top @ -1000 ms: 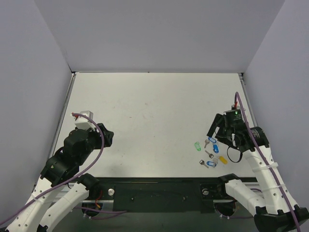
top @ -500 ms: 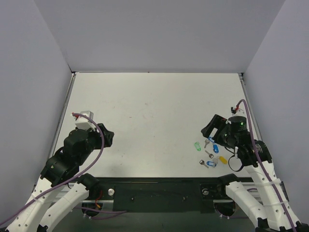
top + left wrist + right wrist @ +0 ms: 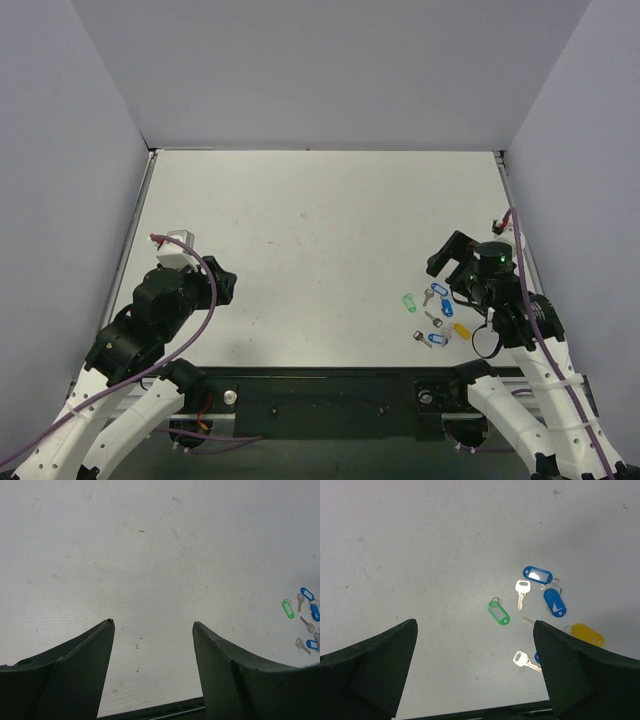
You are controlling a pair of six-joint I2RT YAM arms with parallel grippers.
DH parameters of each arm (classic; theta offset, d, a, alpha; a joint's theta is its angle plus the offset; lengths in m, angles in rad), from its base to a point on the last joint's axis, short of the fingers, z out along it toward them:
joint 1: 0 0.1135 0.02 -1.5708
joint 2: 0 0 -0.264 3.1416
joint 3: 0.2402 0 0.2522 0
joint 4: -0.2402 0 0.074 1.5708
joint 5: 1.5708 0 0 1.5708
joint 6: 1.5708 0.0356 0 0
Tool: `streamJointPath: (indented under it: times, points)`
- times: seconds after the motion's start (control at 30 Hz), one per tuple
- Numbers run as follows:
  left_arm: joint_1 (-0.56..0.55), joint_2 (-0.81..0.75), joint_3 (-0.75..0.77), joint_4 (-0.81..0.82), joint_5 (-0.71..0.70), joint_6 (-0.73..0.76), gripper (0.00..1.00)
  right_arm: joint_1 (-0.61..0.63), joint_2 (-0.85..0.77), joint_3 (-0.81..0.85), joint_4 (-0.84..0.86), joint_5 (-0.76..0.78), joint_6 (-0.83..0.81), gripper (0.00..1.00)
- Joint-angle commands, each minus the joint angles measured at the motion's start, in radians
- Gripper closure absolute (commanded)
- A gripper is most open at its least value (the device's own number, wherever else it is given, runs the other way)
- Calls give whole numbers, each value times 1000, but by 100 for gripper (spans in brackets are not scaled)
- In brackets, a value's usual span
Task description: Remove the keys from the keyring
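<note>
Loose silver keys point(image 3: 522, 592) and coloured plastic tags lie scattered on the white table at the right front point(image 3: 432, 315). In the right wrist view I see a green tag point(image 3: 498, 612) with a thin wire keyring point(image 3: 494, 600), two blue tags point(image 3: 554, 602), a yellow tag point(image 3: 587, 634) and a second key point(image 3: 525, 660). A third key is partly hidden by my right finger. My right gripper point(image 3: 475, 622) is open and empty, above and just behind the cluster point(image 3: 450, 252). My left gripper point(image 3: 153, 622) is open and empty, far left point(image 3: 222, 285).
Grey walls enclose the table on the left, back and right. The black front rail point(image 3: 330, 385) runs along the near edge between the arm bases. The key cluster also shows at the right edge of the left wrist view point(image 3: 302, 615).
My right wrist has swung and shifted a little, still above the keys, staying open. The keys and tags lie as before. The left arm has not moved.
</note>
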State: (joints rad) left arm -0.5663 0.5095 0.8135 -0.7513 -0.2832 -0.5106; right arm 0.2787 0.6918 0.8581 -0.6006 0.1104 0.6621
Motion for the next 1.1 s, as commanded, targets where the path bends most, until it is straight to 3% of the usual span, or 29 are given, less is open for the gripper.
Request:
streamJointPath:
  times: [0.0, 0.27, 0.63, 0.73, 1.07]
  points:
    - [6, -9, 3, 46, 4, 20, 27, 5, 3, -30, 30, 113, -21, 5]
    - [6, -15, 3, 49, 6, 20, 27, 5, -81, -115, 149, 162, -84, 0]
    - [6, -16, 0, 58, 13, 24, 27, 5, -147, -353, 494, 558, -141, 0]
    - [6, -17, 0, 56, 15, 24, 27, 4, -95, -424, 625, 610, -134, 0]
    - [23, -14, -5, 64, 32, 27, 27, -13, 158, -462, 782, 730, -219, 0]
